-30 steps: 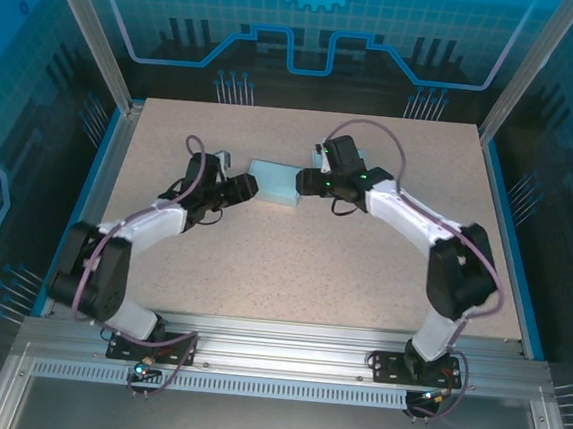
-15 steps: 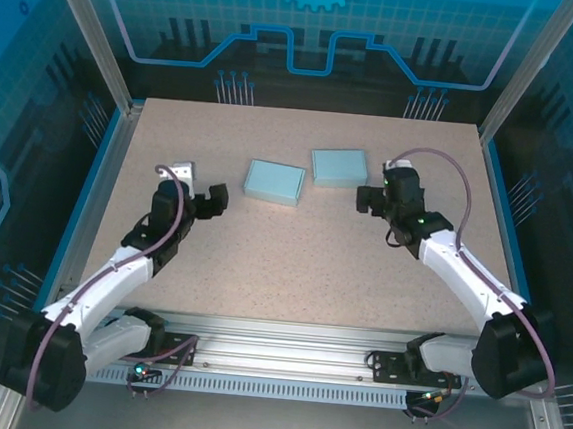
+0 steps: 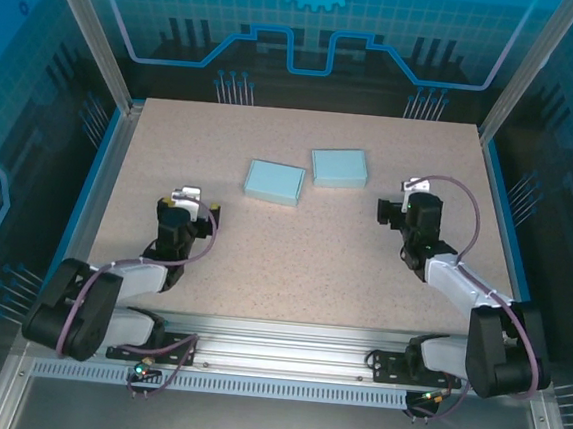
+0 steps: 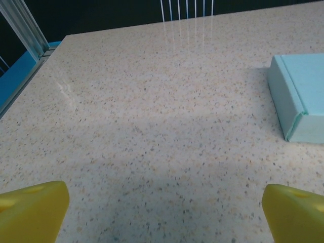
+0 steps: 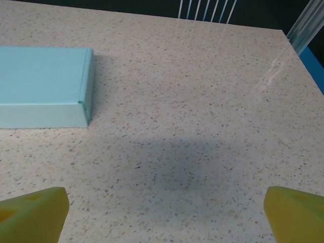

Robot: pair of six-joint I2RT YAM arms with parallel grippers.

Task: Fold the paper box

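Two light blue boxes lie flat on the speckled counter [image 3: 262, 263], in its far half (just beside each other): the left paper box [image 3: 274, 181] and the right paper box [image 3: 339, 167]. The left claw [image 3: 192, 209] and the right claw [image 3: 395, 210] are both wide open, holding nothing, apart from the boxes.

On the speckled beige worktop [image 3: 292, 265], a light-blue folded paper box [image 3: 273, 181] lies at 11 o'clock from centre, a second light-blue paper box [image 3: 339, 167] just beside it at 1 o'clock; left end effector [image 3: 198, 205] at 9, right end effector [image 3: 395, 206] at 3.
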